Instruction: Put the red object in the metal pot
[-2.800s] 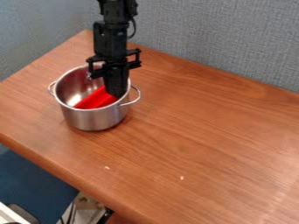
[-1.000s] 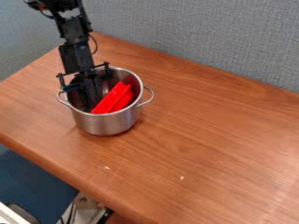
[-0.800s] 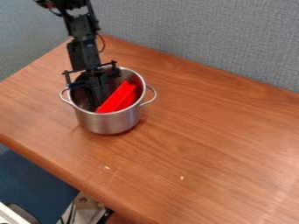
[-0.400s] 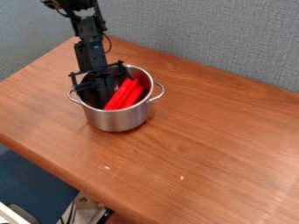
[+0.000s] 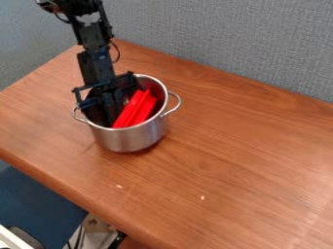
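A black robot arm (image 5: 92,44) reaches down from the upper left into a shiny metal pot (image 5: 128,131) that stands on a wooden counter (image 5: 221,146). The gripper (image 5: 104,101) is lowered inside the pot on the side toward the counter's left end, its fingers pressed together as far as can be made out; whether they pinch anything cannot be told, since the pot's rim and the arm's own body hide the tips. The red block (image 5: 138,106) lies inside the pot, leaning at a slant against the wall away from the gripper, its upper end near the rim beside one small loop handle. The block sits just beside the gripper, and whether the two touch is unclear. The pot stands well in from the counter's front edge. Behind the pot, a grey-blue textured wall (image 5: 247,39) runs along the counter's back edge. Below the counter's front edge, dark blue flooring (image 5: 33,209) shows.
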{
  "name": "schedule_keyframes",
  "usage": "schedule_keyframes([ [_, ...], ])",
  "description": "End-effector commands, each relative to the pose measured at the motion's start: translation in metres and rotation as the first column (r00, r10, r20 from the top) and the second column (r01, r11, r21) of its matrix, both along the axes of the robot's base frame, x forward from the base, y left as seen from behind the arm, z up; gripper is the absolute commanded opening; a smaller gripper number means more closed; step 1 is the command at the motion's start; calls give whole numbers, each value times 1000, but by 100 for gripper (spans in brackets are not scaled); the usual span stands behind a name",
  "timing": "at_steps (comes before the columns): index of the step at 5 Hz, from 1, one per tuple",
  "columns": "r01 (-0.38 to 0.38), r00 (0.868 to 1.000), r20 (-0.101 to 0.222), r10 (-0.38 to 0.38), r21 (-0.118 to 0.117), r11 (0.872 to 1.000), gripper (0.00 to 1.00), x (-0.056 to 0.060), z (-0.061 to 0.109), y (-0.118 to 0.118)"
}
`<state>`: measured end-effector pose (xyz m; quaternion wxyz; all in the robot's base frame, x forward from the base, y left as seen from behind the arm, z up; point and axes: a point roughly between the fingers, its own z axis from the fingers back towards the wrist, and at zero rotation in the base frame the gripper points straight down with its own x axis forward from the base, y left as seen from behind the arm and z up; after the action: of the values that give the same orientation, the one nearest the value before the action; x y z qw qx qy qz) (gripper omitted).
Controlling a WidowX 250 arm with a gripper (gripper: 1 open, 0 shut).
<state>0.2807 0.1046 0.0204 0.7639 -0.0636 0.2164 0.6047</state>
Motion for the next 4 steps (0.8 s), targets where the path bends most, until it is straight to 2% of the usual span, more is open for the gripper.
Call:
schedule_keyframes([
  [1,-9,1000,29,8,42,999,0,-3,11,-10],
  [3,-33,999,39,30,78,996,0,-16,13,-15],
  [4,-14,998,56,9,85,996,0,-8,26,-1],
])
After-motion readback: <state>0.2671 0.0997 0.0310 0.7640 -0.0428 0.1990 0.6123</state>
